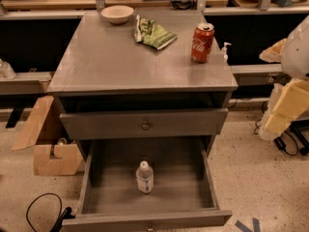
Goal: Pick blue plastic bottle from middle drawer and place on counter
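The blue plastic bottle stands upright on the floor of the open middle drawer, near its centre, with its white cap up. The counter is the grey top of the cabinet above it. My gripper, cream-coloured on a white arm, hangs at the far right of the camera view. It is beside the cabinet, higher than the shut top drawer, far from the bottle and holding nothing that I can see.
On the counter stand a red Coca-Cola can, a green snack bag and a white bowl. The top drawer front is shut. Cardboard boxes and a black cable lie on the floor at left.
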Tool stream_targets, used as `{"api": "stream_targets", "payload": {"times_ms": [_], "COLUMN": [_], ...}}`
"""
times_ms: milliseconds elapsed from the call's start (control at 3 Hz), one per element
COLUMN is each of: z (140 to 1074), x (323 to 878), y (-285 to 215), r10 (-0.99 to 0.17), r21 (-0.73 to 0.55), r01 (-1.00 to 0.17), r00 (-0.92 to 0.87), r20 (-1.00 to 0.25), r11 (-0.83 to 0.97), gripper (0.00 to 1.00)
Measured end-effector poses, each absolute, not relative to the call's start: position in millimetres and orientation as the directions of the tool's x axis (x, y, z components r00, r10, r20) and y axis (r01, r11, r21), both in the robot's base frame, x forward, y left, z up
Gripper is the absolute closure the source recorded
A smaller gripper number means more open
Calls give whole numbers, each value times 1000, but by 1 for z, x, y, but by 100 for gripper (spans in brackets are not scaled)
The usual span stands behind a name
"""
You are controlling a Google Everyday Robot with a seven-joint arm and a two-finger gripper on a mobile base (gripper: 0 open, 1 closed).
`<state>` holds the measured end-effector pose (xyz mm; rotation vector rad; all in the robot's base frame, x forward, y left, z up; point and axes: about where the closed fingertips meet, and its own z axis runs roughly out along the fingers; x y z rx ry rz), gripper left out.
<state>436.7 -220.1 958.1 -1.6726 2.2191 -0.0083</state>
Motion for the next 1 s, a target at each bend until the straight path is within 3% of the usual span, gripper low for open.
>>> {"api": "stream_targets", "payload": {"times_ms": [333,667,1000], "z": [904,825,797], "x": [433,444,464], "y": [-227,-231,-216], "r10": [-878,-719,-559], "r21": [-162,-143,-161], "r01": [-933,-917,-906], "r00": [-229,-188,-96], "r20": [-421,-669,-823], "r11": [321,373,392], "gripper": [0,0,0]}}
